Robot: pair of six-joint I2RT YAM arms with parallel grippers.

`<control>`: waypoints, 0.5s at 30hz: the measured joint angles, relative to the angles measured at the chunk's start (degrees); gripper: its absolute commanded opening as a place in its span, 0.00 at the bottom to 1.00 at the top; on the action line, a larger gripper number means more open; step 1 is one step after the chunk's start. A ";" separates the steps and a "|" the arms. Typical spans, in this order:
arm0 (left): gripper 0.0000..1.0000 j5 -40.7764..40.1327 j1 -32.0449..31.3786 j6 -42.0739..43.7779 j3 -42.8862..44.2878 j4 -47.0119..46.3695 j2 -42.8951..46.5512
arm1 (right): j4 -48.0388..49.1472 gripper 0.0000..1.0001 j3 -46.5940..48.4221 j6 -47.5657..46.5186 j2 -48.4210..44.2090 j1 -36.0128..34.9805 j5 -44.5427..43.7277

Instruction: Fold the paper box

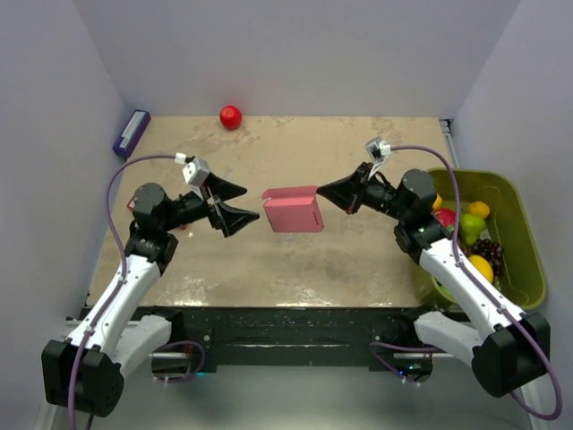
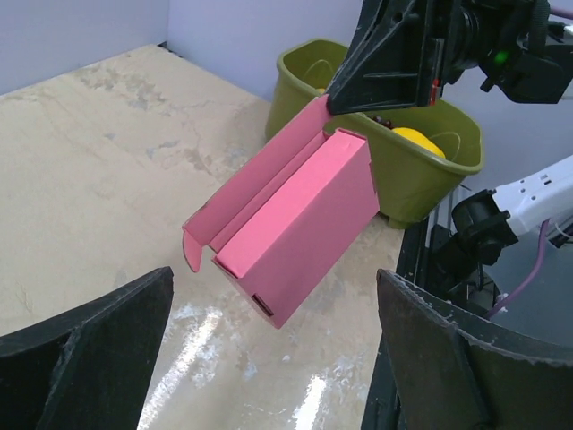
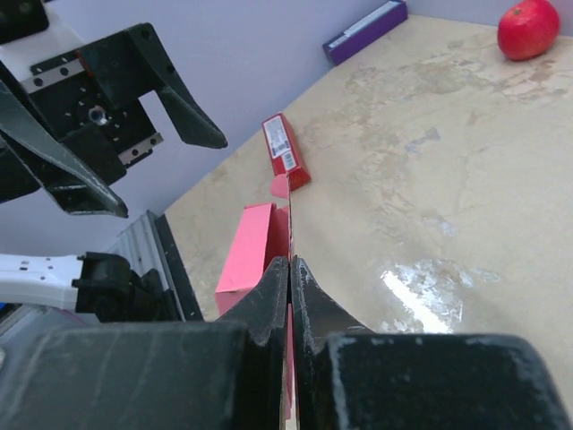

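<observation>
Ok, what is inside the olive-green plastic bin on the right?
Fruit in the olive-green plastic bin: a yellow piece, a green piece, dark grapes. The right arm hides its left side.

We note a beige, marbled table [image 1: 358, 161] with glossy patches. Landmark: the red round fruit [image 1: 231, 116], lying at the far edge. Left of the fruit, against the side wall, lies a purple box [image 1: 131, 133]. Nearer than the fruit and to its left, a narrow red packet [image 3: 285, 152] lies flat. Well right of the fruit and nearer, a green bin [image 1: 474, 176] stands at the table's right edge.
</observation>
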State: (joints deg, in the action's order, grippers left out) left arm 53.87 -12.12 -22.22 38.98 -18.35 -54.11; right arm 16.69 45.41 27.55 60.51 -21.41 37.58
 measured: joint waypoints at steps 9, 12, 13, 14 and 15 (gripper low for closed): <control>1.00 0.74 0.11 -4.28 -6.69 -1.64 8.59 | 1.09 0.00 0.02 5.95 -4.79 0.00 5.05; 1.00 0.79 0.11 -5.55 -7.76 -2.36 11.19 | 1.44 0.00 0.02 7.34 -5.57 0.00 6.03; 1.00 0.83 0.11 -6.29 -8.17 -3.04 11.67 | 1.53 0.00 0.02 7.69 -5.81 0.00 6.27; 1.00 1.05 0.11 -7.56 -9.18 -5.03 11.91 | 1.64 0.00 0.02 8.04 -5.95 0.00 6.73; 1.00 1.44 0.11 -8.85 -10.14 -6.58 11.91 | 1.81 0.00 0.02 8.33 -6.08 0.00 6.97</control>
State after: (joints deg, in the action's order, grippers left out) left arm 55.31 -12.01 -31.07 28.84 -24.93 -42.19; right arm 18.50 45.43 35.88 54.43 -21.41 44.56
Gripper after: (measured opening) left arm 0.994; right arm 0.011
